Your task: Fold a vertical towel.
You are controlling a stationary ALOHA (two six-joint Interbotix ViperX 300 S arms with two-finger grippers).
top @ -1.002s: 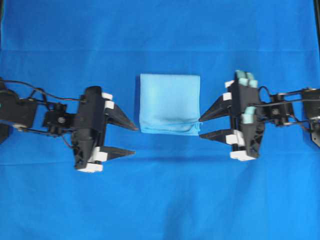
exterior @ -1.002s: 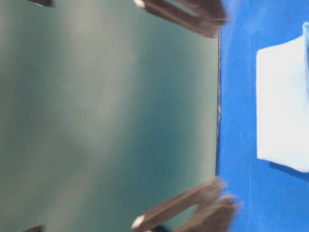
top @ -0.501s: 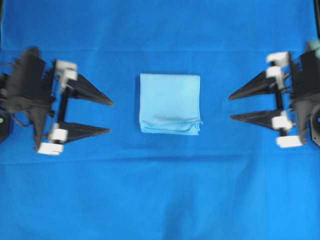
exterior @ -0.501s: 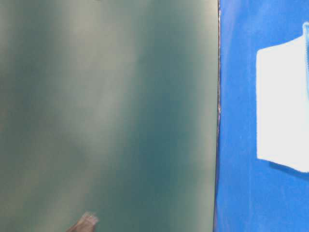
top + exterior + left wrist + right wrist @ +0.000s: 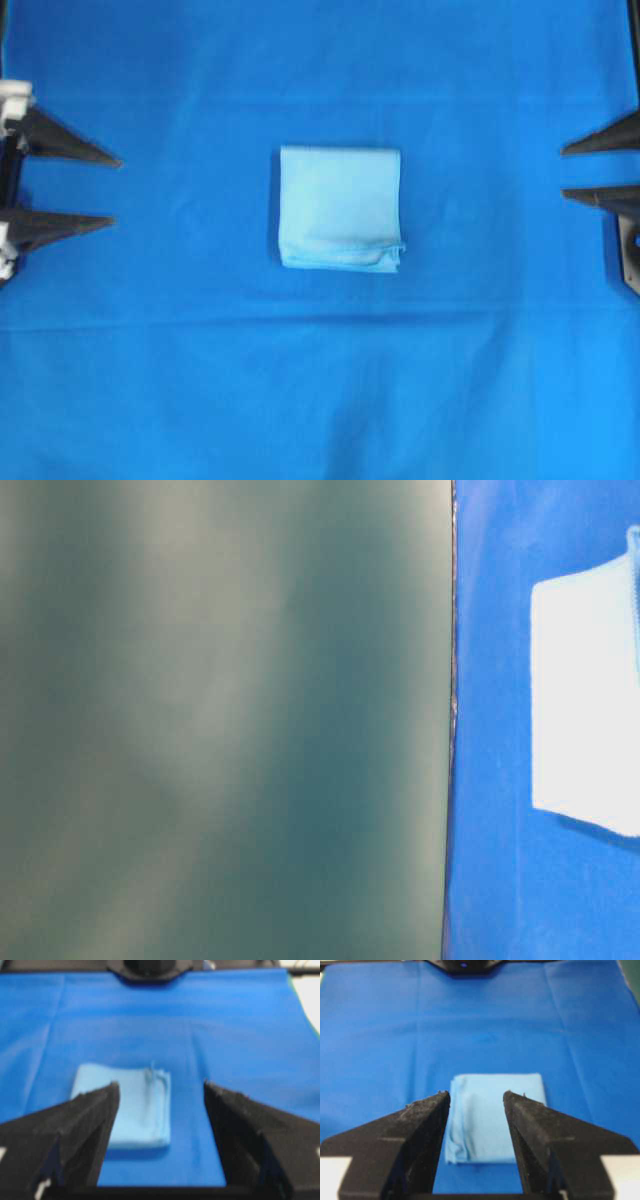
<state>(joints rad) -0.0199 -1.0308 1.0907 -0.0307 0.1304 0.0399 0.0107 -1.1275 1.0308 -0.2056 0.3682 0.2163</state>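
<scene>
The towel [image 5: 340, 208] is a small pale sky-blue cloth, folded into a layered near-square, lying flat on the middle of the table. Its loose layered edges lie along its near side. It also shows in the table-level view [image 5: 585, 695], the left wrist view [image 5: 137, 1110] and the right wrist view [image 5: 485, 1115]. My left gripper [image 5: 115, 190] is open and empty at the far left edge, well clear of the towel. My right gripper [image 5: 563, 170] is open and empty at the far right edge, also well clear.
A large deep-blue sheet [image 5: 320, 380] covers the whole table. In the table-level view a blurred grey-green wall [image 5: 220, 720] fills the left, meeting the sheet's edge.
Both grippers have drawn back outward from beside the towel to the left and right edges of the overhead view, still open. The towel has stayed put.
</scene>
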